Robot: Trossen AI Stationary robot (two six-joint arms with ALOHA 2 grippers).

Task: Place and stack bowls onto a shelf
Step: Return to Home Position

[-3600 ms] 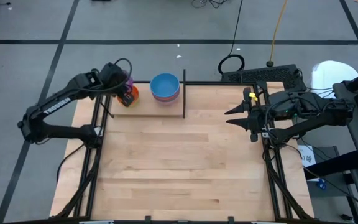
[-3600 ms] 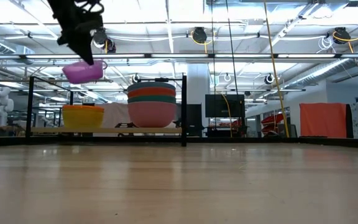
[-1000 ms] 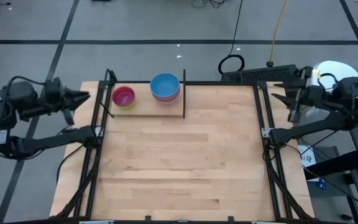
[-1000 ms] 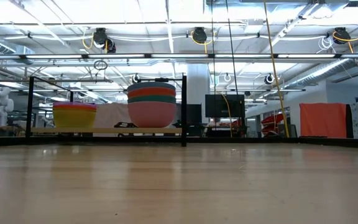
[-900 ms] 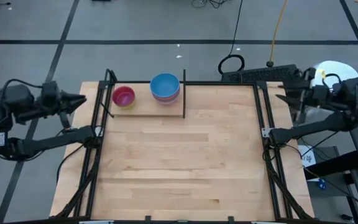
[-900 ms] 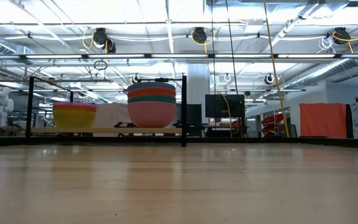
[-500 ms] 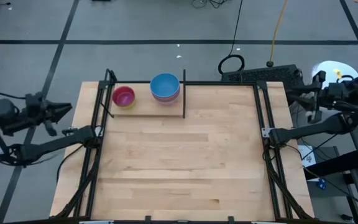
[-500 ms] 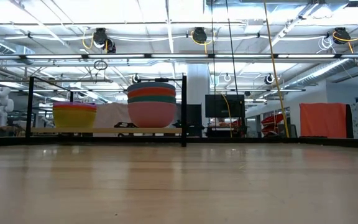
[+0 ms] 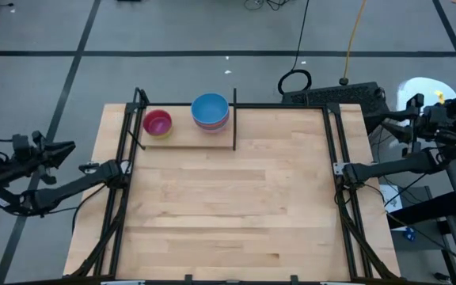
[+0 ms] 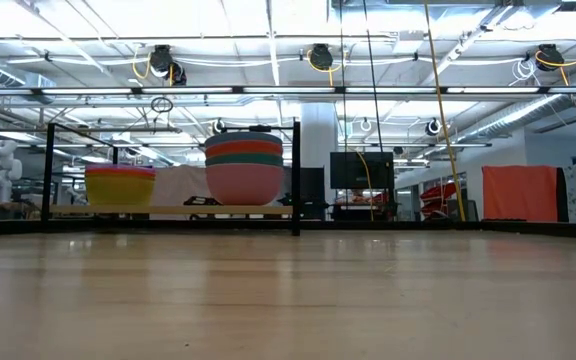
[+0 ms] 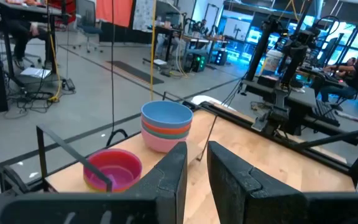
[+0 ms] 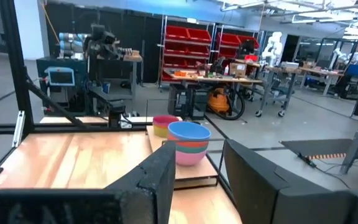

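Two stacks of bowls rest by their bases on the shelf at the table's far left. One stack is topped by a blue bowl. The other, left of it, is topped by a magenta bowl over yellow. My left gripper hangs off the table's left edge, open with nothing between its fingers. My right gripper hangs off the right edge, open with nothing between its fingers. Both point level toward the table.
A thin black upright rod stands at the shelf's right end. Black frame rails run along the table's left and right edges. The bare wood tabletop spreads in front of the shelf.
Both arms have drawn back from the table and risen. My left gripper went out past the left edge and toward the near side; my right gripper went out past the right edge. The blue-topped stack stayed where it was; the magenta bowl, held in the air by my left gripper before, now sits in the yellow bowl.
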